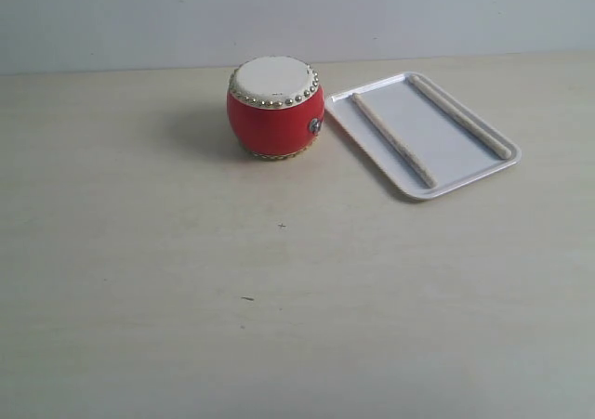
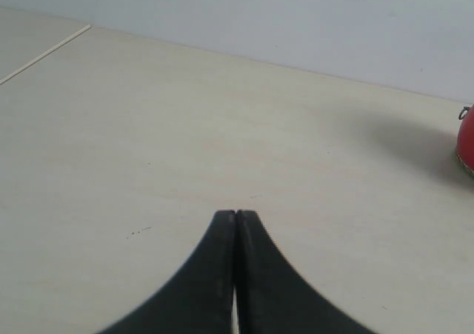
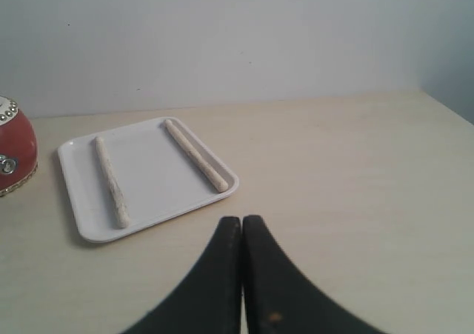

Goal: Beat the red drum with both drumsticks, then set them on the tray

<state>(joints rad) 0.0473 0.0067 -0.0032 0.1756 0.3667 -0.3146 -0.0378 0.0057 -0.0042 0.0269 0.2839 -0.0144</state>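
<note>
The red drum (image 1: 275, 109) stands upright on the table, cream skin up, just left of the white tray (image 1: 437, 136). Two pale wooden drumsticks lie on the tray, one along its left side (image 1: 393, 140) and one along its right rim (image 1: 462, 116). In the right wrist view the tray (image 3: 148, 172) and both drumsticks (image 3: 111, 181) (image 3: 196, 155) lie ahead of my right gripper (image 3: 242, 220), which is shut and empty. My left gripper (image 2: 235, 214) is shut on nothing over bare table; the drum's edge (image 2: 466, 143) shows far off. Neither gripper appears in the exterior view.
A pale wooden table (image 1: 279, 280) carries everything, with a plain grey wall (image 1: 297, 10) behind its far edge. A table edge (image 2: 44, 52) shows in the left wrist view.
</note>
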